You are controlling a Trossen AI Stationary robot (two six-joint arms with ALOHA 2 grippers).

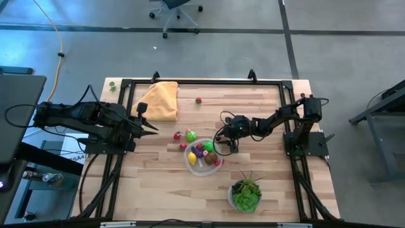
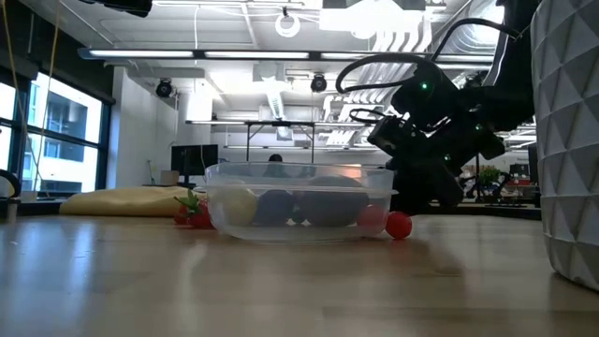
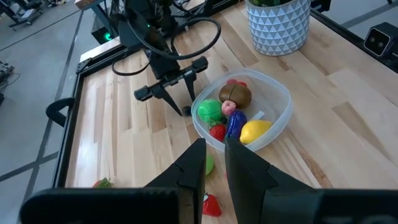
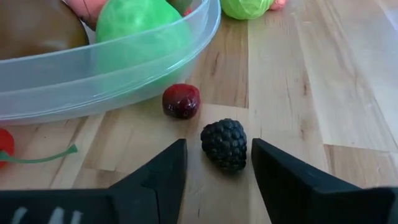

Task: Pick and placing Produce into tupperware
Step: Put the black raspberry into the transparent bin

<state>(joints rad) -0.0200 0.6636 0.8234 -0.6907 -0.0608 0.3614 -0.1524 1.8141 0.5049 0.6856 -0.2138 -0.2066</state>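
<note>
The clear round tupperware (image 1: 190,163) stands mid-table and holds several pieces of produce: green, brown, purple, red and yellow. A black berry (image 4: 224,143) lies on the wood just outside its wall (image 4: 93,87). My right gripper (image 4: 217,155) is open and slants down, one finger on each side of the berry, with a thin gap on both sides. A dark red cherry (image 4: 181,101) lies beside the berry. More produce (image 1: 190,135) lies left of the tupperware. My left gripper (image 3: 214,142) hovers at the table's left, fingers a narrow gap apart, holding nothing.
A yellow cloth (image 1: 161,100) lies at the far left. One red piece (image 1: 199,100) lies near the far edge. A white pot with a green plant (image 1: 245,194) stands near the front edge. A red cherry with a green stem (image 4: 4,145) lies by the tupperware.
</note>
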